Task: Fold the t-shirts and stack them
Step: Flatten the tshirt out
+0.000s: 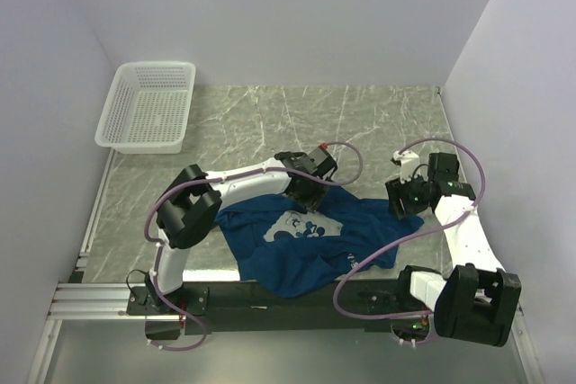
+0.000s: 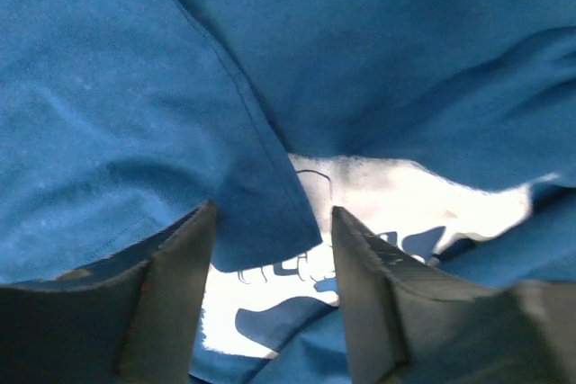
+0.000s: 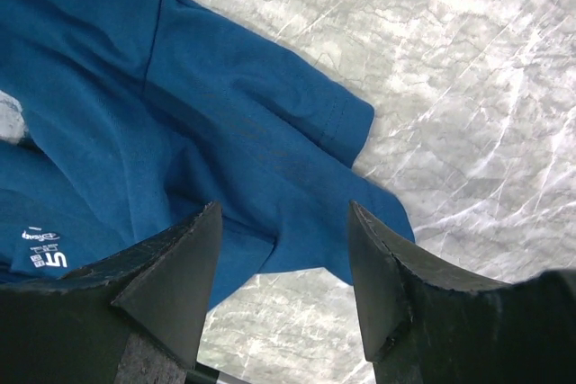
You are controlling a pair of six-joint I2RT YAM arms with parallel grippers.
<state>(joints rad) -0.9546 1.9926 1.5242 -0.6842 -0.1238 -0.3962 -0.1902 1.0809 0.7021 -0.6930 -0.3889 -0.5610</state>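
I had the t-shirt [image 1: 360, 222] crumpled at the bench [image 1: 270, 123] near edge, left tool [image 2: 270, 249] parted astride a fold, right tool [image 3: 283, 249] parted above a sleeve, both empty; I judged that closing there risked pinching several layers and dragging it off.

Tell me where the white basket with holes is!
In the top view, the white mesh basket sits at the far left corner of the table, well apart from the blue t-shirt lying near the front edge.
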